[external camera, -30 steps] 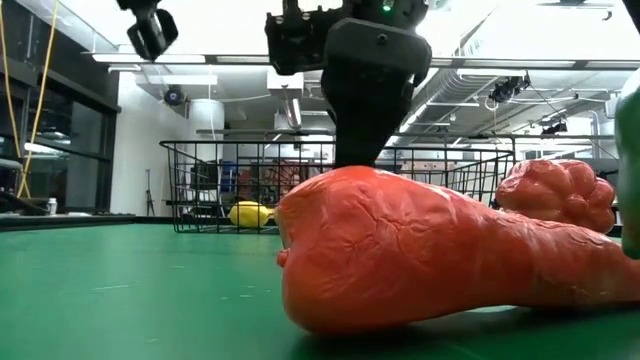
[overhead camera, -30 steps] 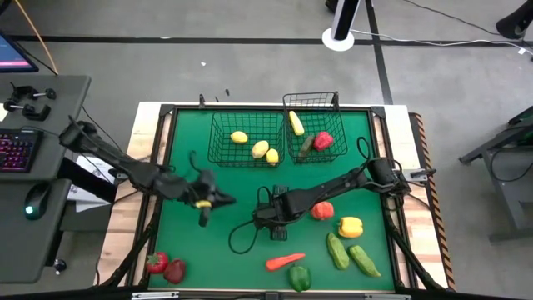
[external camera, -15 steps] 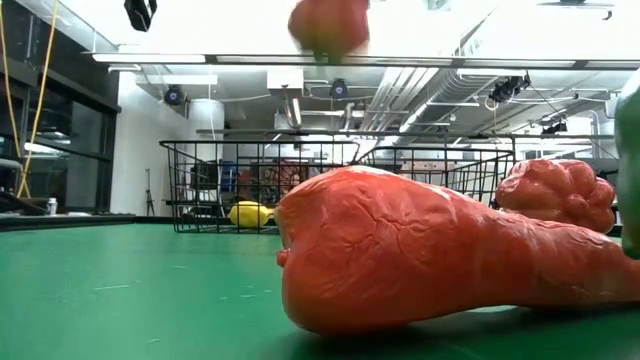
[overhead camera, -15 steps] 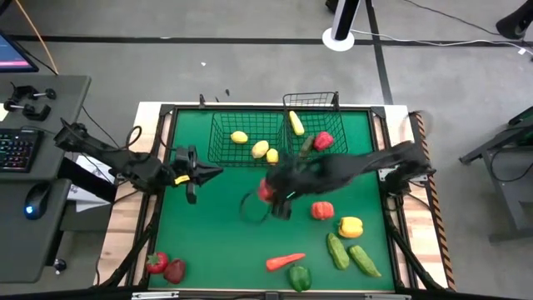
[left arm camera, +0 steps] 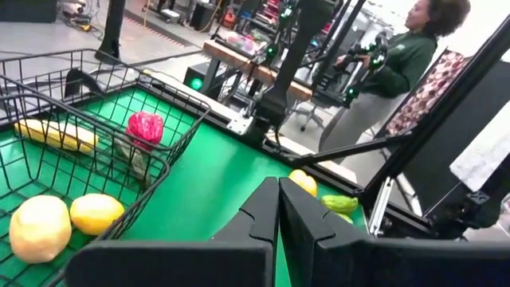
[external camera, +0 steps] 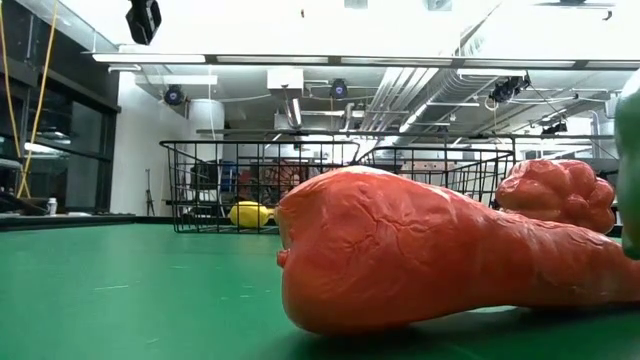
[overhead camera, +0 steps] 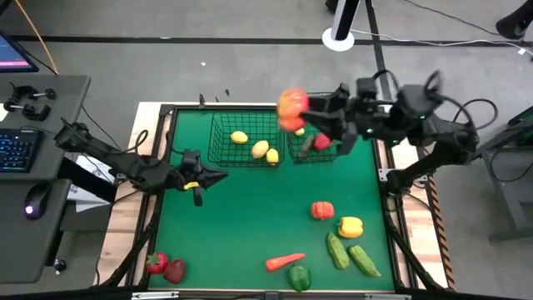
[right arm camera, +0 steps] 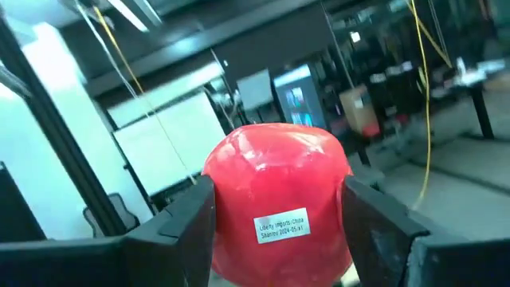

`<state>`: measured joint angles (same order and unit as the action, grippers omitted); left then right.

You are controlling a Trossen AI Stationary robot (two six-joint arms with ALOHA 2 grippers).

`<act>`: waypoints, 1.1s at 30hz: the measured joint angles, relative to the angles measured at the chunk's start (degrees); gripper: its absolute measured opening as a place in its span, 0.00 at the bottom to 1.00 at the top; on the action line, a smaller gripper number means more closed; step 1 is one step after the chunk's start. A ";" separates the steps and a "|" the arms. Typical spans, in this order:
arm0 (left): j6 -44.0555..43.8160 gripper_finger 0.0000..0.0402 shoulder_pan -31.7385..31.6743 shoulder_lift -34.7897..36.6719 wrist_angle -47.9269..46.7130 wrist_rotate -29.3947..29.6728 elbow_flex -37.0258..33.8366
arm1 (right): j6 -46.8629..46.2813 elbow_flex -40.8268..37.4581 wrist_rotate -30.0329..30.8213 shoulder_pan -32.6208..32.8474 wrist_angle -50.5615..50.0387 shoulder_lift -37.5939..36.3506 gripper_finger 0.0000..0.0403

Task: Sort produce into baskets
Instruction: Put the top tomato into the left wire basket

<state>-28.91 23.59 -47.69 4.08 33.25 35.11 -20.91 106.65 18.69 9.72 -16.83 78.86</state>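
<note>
A: At upper centre of the high view, the red apple (overhead camera: pixel 292 109) hangs pinched in the right hand (overhead camera: pixel 310 117), above the seam between the two baskets (overhead camera: pixel 245 138).

B: Lower it well inside one rim before releasing. Open green bench (overhead camera: pixel 250 217) lies below; the left hand (overhead camera: pixel 208 176), pressed together, waits clear at mid-left.

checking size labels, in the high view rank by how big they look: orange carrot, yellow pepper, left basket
1. left basket, largest by far
2. orange carrot, longer than the pepper but thin
3. yellow pepper, shorter and rounder

The carrot and pepper are close in area, so their order is unsure.
</note>
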 joint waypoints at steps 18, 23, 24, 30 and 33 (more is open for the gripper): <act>16.51 0.00 0.04 1.94 40.93 -7.92 0.02 | -11.25 0.03 4.88 -10.23 -19.51 21.43 0.52; 14.30 0.00 0.09 3.67 38.48 -7.95 0.02 | -16.38 -0.24 -0.51 -16.77 -19.11 32.59 0.53; 13.30 0.00 0.10 3.80 37.43 -7.98 0.02 | -18.10 -0.24 -2.65 -18.00 -19.17 33.77 0.53; 7.91 0.00 0.20 3.77 30.89 -8.06 0.02 | -19.74 -0.12 -13.91 -22.26 -18.51 37.09 0.62; 6.47 0.00 0.20 3.72 28.64 -8.06 0.02 | -16.85 -0.11 -14.55 -22.10 -15.84 35.77 0.66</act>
<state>-22.44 23.79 -43.97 32.72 25.19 35.14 -37.76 106.54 4.15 -12.38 -32.67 114.63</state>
